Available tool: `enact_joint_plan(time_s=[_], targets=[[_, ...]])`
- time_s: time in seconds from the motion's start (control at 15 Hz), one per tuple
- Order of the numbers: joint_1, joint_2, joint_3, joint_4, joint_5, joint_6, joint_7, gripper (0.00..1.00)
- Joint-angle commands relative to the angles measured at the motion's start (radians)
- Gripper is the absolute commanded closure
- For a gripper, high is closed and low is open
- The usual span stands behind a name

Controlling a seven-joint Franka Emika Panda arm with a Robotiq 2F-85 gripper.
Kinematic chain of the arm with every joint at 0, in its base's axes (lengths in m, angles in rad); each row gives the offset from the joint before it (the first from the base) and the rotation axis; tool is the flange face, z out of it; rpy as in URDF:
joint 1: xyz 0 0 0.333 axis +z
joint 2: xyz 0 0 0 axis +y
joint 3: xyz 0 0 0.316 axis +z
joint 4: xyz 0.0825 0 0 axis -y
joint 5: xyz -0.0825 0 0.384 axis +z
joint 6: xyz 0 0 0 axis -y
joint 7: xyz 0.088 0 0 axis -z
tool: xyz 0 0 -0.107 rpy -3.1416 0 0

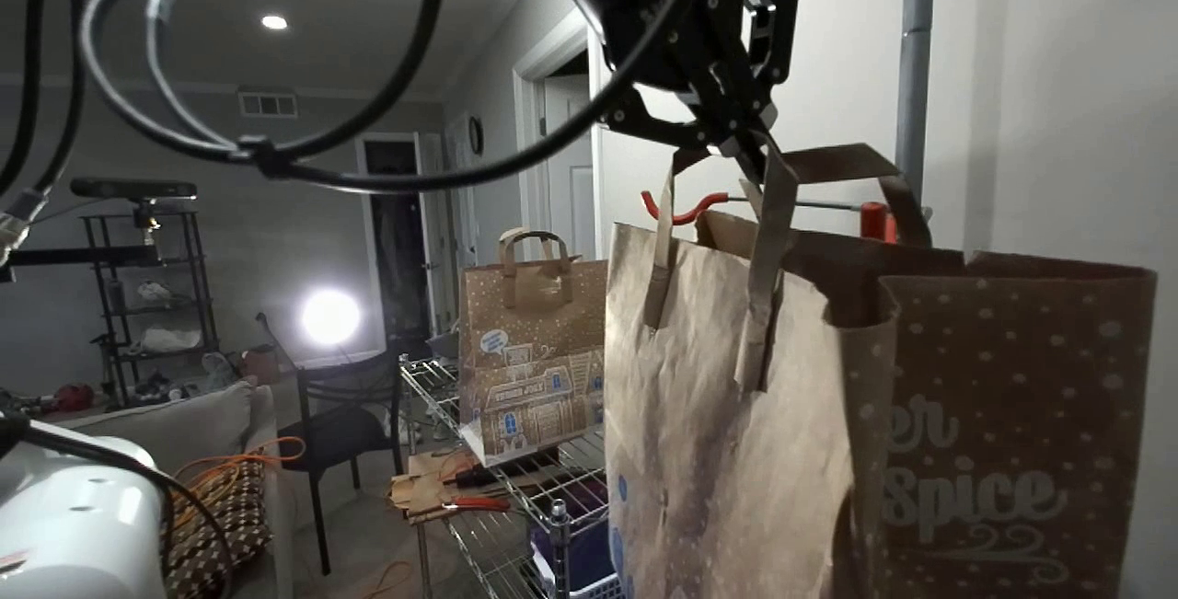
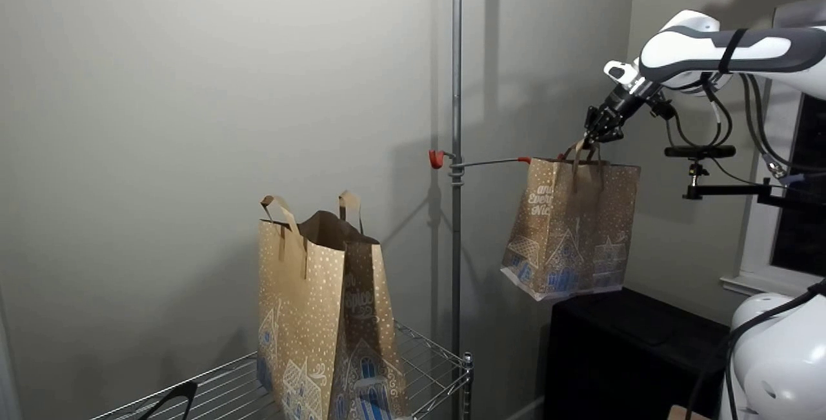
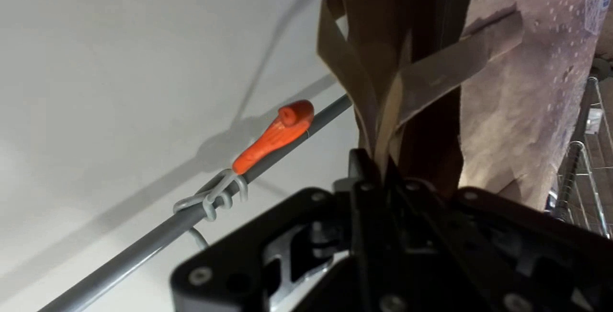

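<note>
This looks like a home. There is a couch, a black chair and a white door

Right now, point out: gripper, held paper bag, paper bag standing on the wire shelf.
Gripper (image 3: 376,167): in the wrist view, midway between its fingertips.
Held bag (image 2: 573,230): in an exterior view, on its printed wall.
Standing bag (image 1: 534,360): in an exterior view, on its printed wall.

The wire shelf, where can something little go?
In an exterior view, bare wire shelf shows between the standing bag and the corner post, and between that bag and the black bar. Higher up it's crowded: the hand holds the other bag near a red hook.
</note>
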Motion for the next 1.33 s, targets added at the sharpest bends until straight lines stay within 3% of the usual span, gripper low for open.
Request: enact_joint_plan(time_s=[0.0,0.27,0.47,1.0,1.27], targets=[[0.02,0.085,-0.028,0.054,0.072,0.062,-0.095,0.96],[0.08,0.137,-0.067,0.096,0.189,0.032,-0.223,0.96],[0.088,0.181,-0.078,0.127,0.247,0.006,-0.328,0.96],[0.038,0.204,-0.073,0.164,0.294,-0.058,-0.53,0.96],[-0.003,0.231,-0.088,0.188,0.296,-0.061,-0.558,0.95]])
